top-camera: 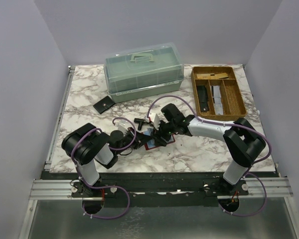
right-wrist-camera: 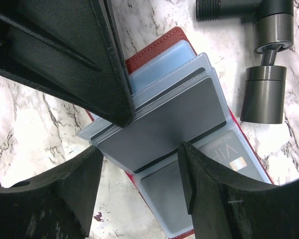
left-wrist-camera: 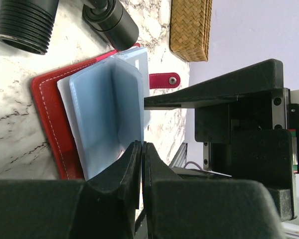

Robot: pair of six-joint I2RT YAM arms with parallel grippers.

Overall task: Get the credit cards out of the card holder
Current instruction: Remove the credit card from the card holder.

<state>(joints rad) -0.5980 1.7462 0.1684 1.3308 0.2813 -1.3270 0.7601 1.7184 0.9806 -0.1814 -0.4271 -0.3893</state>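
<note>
Left gripper [left-wrist-camera: 141,149]: jaws together, clamped on an upright sleeve [left-wrist-camera: 127,99] of the red card holder [left-wrist-camera: 45,114]. Right gripper [right-wrist-camera: 144,137]: jaws apart, the credit cards [right-wrist-camera: 164,124] between them, still pocketed. Judged light, stiff, slippery; pinch at the pocket mouth

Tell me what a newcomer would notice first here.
The open red card holder at the table's centre, left gripper pinching its blue sleeves while the open right gripper straddles a grey card. Behind stand a green lidded box and, to its right, a wicker tray.
</note>
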